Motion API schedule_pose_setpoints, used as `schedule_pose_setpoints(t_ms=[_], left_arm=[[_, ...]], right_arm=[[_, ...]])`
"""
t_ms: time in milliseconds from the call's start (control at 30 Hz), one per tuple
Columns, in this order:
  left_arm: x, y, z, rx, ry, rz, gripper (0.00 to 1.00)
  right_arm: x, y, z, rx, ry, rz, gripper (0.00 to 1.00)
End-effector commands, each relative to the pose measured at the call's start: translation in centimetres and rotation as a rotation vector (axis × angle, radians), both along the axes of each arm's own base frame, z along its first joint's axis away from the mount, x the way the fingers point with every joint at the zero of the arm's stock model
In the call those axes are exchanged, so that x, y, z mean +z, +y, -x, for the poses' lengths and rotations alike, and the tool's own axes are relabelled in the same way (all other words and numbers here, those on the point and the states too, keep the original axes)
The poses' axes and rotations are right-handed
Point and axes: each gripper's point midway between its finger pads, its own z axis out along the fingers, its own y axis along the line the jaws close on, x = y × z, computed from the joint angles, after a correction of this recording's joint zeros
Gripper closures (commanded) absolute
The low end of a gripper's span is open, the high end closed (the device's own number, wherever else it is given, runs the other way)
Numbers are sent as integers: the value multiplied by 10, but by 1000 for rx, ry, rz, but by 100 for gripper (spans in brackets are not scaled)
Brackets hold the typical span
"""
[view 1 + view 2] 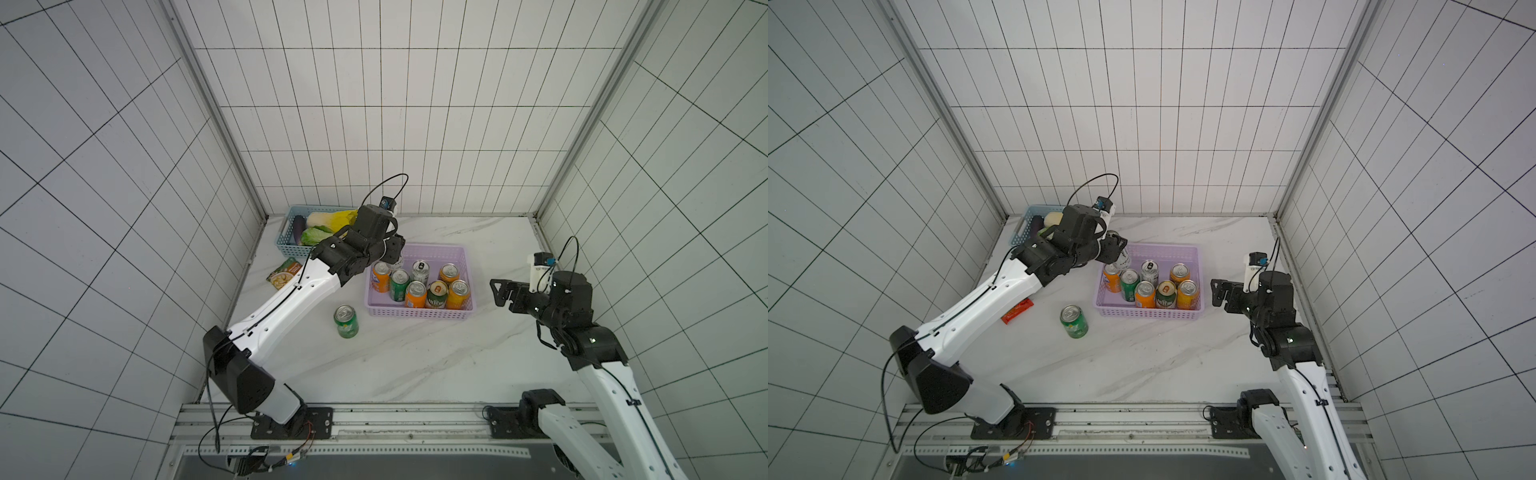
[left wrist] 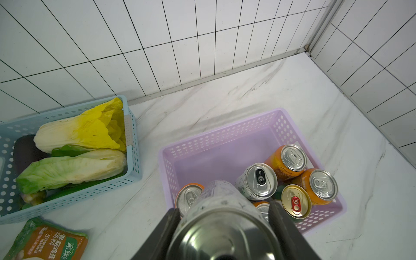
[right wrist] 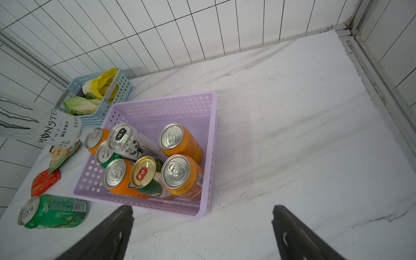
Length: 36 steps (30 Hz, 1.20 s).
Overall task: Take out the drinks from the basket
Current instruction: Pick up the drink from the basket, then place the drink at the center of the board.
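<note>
My left pincer (image 2: 225, 222): gripping a silver can (image 3: 51, 128) over the basket's upper left corner.
My right pincer (image 3: 202, 209): spread wide, released.
Basket (image 1: 419, 312): seven cans (image 1: 415, 293) inside.

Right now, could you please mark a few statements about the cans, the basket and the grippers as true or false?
1. The left gripper has its fingers shut on a silver-white can. True.
2. The right gripper holds an orange can. False: it is open and empty.
3. A green can sits on the table, outside the lilac basket. True.
4. The lilac basket is empty. False: seven cans are inside.
</note>
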Motion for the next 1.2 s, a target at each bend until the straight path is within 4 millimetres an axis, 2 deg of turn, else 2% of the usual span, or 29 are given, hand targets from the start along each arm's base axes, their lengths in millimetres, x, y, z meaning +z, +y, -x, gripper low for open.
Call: schedule_pose_setpoints(t_ms=[0,267,533,733,967,1167], left_arm=[[45,4,12,5,-113,110,57],[40,18,48,-7,-84,154,57],[13,40,79,4,-16,144,57],[-11,43,97,-18,51,147,57],[-37,38,111,-55,104,128,57],[-60,39,109,-26,111,87,57]], right_arm=[[12,-1,0,7,-29,-8,1],[13,0,-2,6,-33,-11,0],[9,1,-3,5,-28,-20,1],[9,1,-4,6,-26,-22,1],[10,2,-5,6,-29,-28,1],[11,1,-3,3,-35,-32,1]])
